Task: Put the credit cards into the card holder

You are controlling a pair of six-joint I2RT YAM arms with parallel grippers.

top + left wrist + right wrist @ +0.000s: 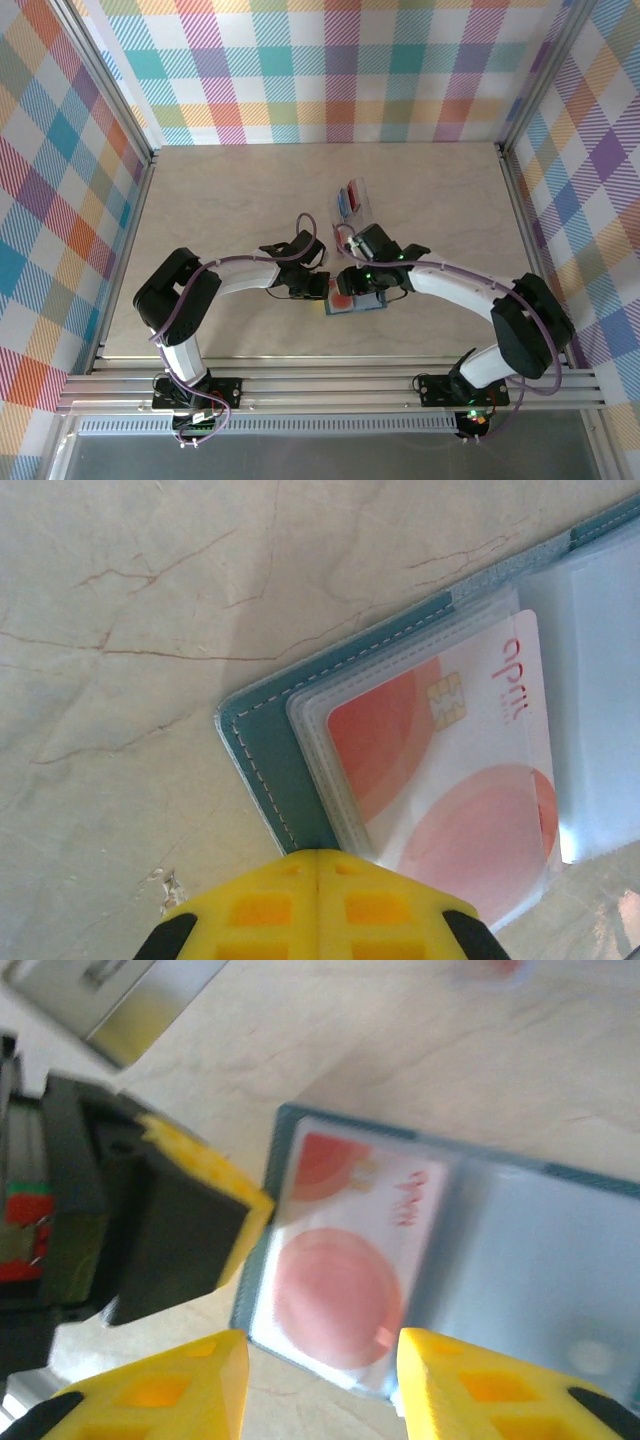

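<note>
The card holder (262, 750) lies open and flat on the table (230, 210), close in front of the arms and between the two grippers, teal outside down and clear sleeves facing up. One card (440, 770), white with orange-red circles and a chip, sits inside the sleeve on the holder's left half; its edges show through the plastic, though I cannot tell how deep it sits. The left gripper (318, 900) is clenched, its yellow fingertips pressed together with nothing between them, and it touches the holder's left edge just beside the card. The right gripper (322, 1380) hovers over the holder's far part with its fingers parted and nothing in them, the card's lower end showing in the gap. Farther back on the table, well apart from the holder, a clear case (352, 200) holds a red card and a blue one.
</note>
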